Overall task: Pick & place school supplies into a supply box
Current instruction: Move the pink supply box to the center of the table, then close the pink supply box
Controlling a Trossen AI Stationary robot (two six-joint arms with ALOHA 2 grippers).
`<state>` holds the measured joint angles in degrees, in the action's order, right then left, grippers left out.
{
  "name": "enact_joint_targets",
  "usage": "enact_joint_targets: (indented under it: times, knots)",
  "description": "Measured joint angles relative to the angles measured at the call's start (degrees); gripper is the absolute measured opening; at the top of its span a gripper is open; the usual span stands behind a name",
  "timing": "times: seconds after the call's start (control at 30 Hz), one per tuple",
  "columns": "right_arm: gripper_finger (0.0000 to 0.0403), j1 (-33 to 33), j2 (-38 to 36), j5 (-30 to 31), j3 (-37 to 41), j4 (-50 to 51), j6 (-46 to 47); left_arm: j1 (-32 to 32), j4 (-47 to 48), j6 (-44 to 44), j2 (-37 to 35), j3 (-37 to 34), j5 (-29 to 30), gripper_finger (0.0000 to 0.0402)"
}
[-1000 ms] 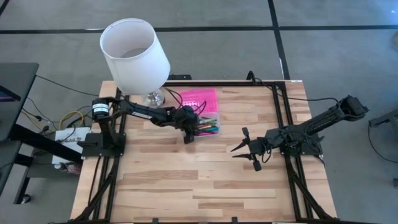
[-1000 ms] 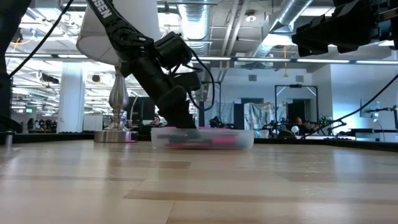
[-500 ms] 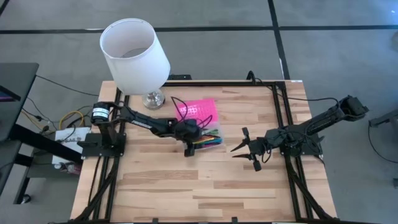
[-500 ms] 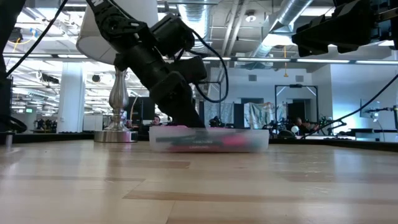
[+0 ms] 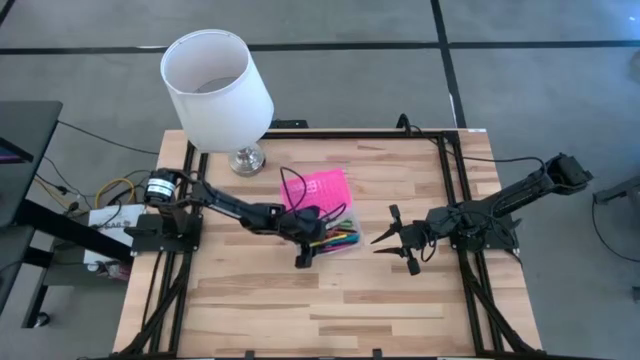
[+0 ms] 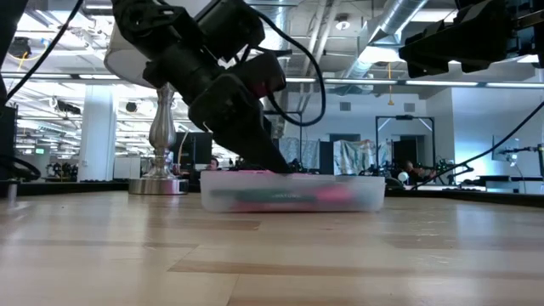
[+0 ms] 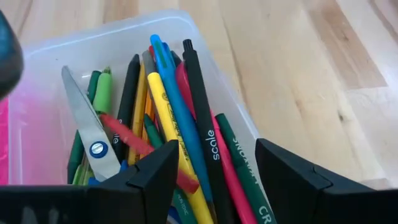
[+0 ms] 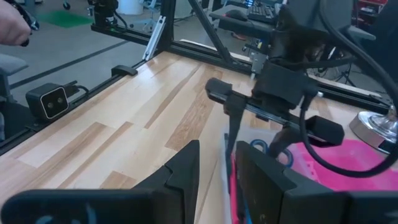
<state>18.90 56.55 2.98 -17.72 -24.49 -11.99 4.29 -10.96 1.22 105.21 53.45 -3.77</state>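
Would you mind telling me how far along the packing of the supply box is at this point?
Mostly done: pens, pencils and the scissors already lie inside the supply box, and no supplies show loose on the table. In hand: the left gripper, open, sits at the box's edge. The right gripper waits beside it, holding nothing. Left: the pink lid is still open.

Pens and scissors (image 7: 87,134) in the supply box (image 5: 330,215) mid-table, lamp (image 5: 215,85) behind it at the far-left corner

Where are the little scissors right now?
The scissors lie inside the clear supply box near the table's middle, beside the pens and pencils, right under the left tool, seen in the left wrist view.
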Motion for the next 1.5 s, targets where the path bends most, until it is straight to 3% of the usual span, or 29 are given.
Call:
enact_joint_targets:
  times: [0.3,0.5,0.93,1.2,1.37,1.5]
  knots:
    - [0.0100,0.00,0.00,-0.02,0.00,0.00,0.00,0.75,-0.91,2.78,0.00,0.02,7.14,0.0208]
    - [0.0100,0.00,0.00,-0.01,0.00,0.03,0.02,0.77,-3.77,5.89,-0.18,0.02,8.13,0.0208]
    - [0.0100,0.00,0.00,-0.02,0.00,0.11,0.59,-1.02,-3.58,9.20,-0.91,0.08,32.08,0.0208]
    - [0.0100,-0.28,0.09,0.01,0.00,0.04,3.12,-4.33,1.83,10.18,-7.11,0.06,46.02,0.0208]
    - [0.0100,-0.26,0.94,0.01,0.07,0.09,4.51,-11.65,8.74,8.02,-10.23,0.13,43.87,0.0208]
    - [0.0100,-0.27,0.92,0.05,0.07,0.01,4.55,-17.94,11.18,6.45,-9.59,0.06,35.47,0.0208]
